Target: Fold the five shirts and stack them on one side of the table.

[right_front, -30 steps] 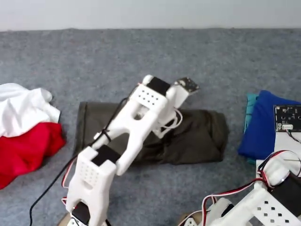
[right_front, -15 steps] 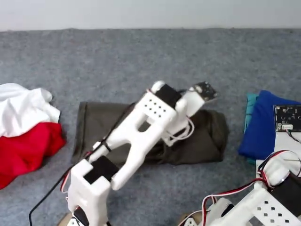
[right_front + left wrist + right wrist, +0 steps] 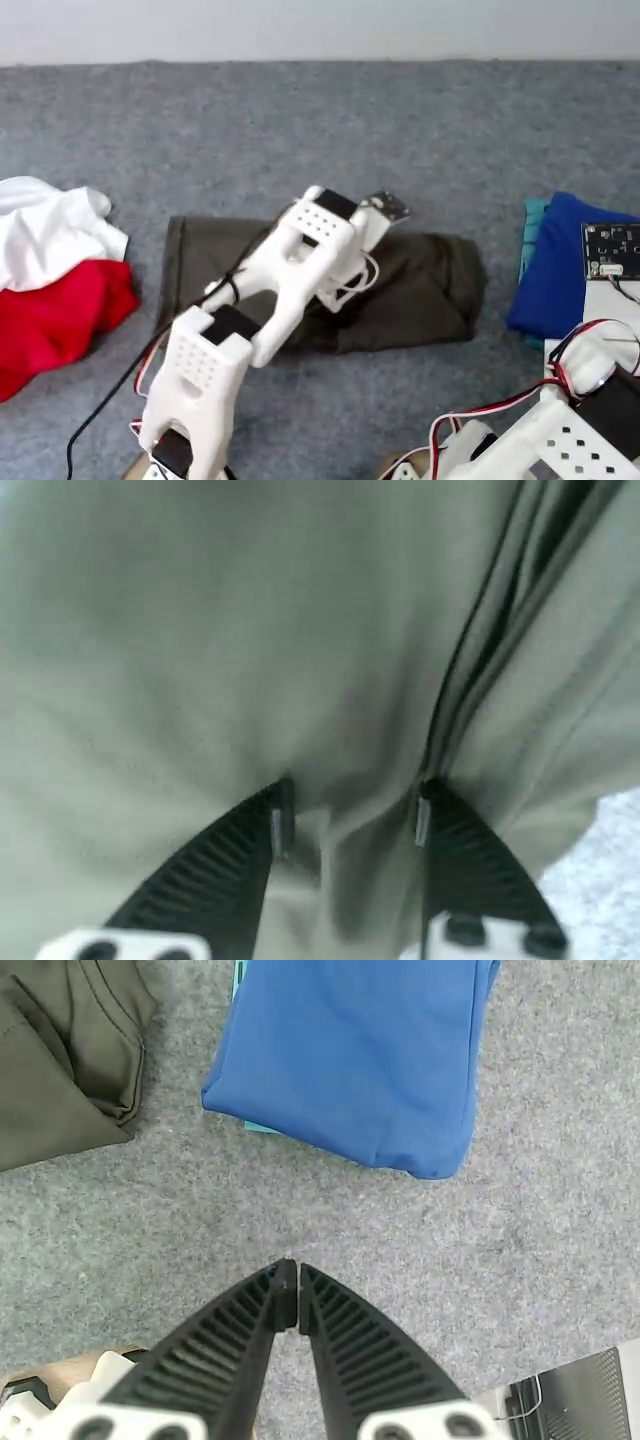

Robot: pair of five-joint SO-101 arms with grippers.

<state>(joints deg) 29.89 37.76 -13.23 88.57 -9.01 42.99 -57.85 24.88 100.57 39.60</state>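
An olive shirt (image 3: pixel 430 290), folded into a long band, lies mid-table on the grey carpet. My left arm (image 3: pixel 315 235) leans over its middle. In the left wrist view my left gripper (image 3: pixel 352 810) is open and pressed into the olive shirt (image 3: pixel 200 630), a ridge of cloth between its fingers. A folded blue shirt (image 3: pixel 565 265) lies at the right on a teal one (image 3: pixel 530 225). My right gripper (image 3: pixel 298 1272) is shut and empty over bare carpet, just short of the blue shirt (image 3: pixel 350 1060). The olive shirt's end (image 3: pixel 60 1070) is beside it.
A crumpled white shirt (image 3: pixel 50 230) and a red shirt (image 3: pixel 55 320) lie unfolded at the left edge. The right arm's body (image 3: pixel 560 430) and a small circuit board (image 3: pixel 610 250) stand at the right front. Grey carpet (image 3: pixel 330 120) covers the far side.
The left arm swung right along the olive shirt, then came back left and down onto its middle. The right arm kept still.
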